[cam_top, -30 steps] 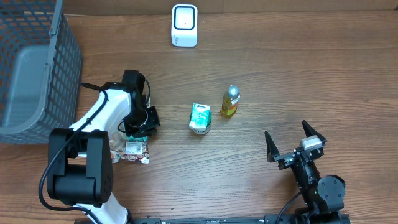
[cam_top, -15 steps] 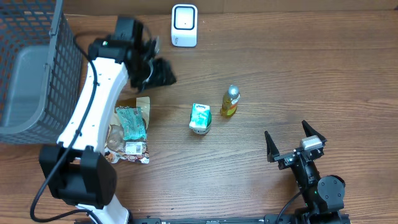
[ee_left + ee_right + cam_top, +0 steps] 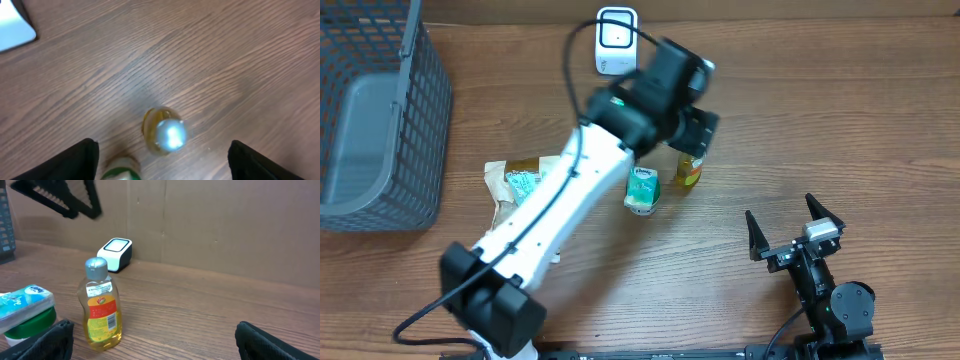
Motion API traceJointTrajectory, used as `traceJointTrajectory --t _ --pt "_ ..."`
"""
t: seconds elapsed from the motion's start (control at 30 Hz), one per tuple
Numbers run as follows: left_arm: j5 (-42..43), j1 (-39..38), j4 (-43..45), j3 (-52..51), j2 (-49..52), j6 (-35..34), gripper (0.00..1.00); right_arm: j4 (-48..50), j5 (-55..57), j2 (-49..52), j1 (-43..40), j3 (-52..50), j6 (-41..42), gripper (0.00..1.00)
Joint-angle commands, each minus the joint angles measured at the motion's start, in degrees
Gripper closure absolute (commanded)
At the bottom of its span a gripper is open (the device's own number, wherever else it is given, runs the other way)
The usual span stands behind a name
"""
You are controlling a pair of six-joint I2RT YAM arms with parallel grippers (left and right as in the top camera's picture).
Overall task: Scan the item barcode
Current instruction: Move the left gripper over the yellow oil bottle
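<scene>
Left arm: reaches from the near left across the table toward the far middle. The left gripper hangs above the bottle. In the wrist view its fingers stand wide apart at the lower corners, with bare wood and the bottle's silver cap between them. Jaws are open and hold nothing. No contact with the bottle is visible.

Bottle: upright on the table at centre, filled with yellow liquid, with a red and yellow label facing the right wrist camera. A barcode can be made out on it.

Scanner: a white unit with a dark face. It stands at the far edge of the table, left of the left gripper and well apart from the bottle.

Carton: green and white. It stands just left of the bottle, and the overhead view shows a narrow gap between them.

Snack pack: lies flat at the left, partly under the left arm.

Basket: grey wire, at the far left of the table.

Right gripper: rests at the near right, well apart from all items. Its fingers are spread wide, and the jaws are open and empty.
</scene>
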Motion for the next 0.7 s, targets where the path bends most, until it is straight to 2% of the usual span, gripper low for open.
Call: traceJointTrajectory --t 0.0,0.2,0.4,0.53,0.67 --pt "-9.8 -2.3 0.4 0.6 3.0 1.1 0.15 0.2 0.3 -0.6 -0.2 -0.6 0.1 0.00" --pt "-11.8 -3.6 0.4 0.6 4.7 0.3 0.16 0.2 0.3 -0.6 -0.2 -0.6 0.1 0.00" --pt "-11.8 -1.2 -2.4 2.9 -0.6 -4.3 0.14 0.2 0.3 -0.6 -0.2 -0.6 0.1 0.00" --pt "-11.9 3.4 -7.5 3.3 -6.8 -7.1 0.12 0.2 0.3 -0.6 -0.2 -0.6 0.1 0.00" --pt "-11.1 12.3 -17.6 3.3 -11.9 -12.1 0.05 0.2 0.3 -0.6 -0.2 -0.6 0.1 0.00"
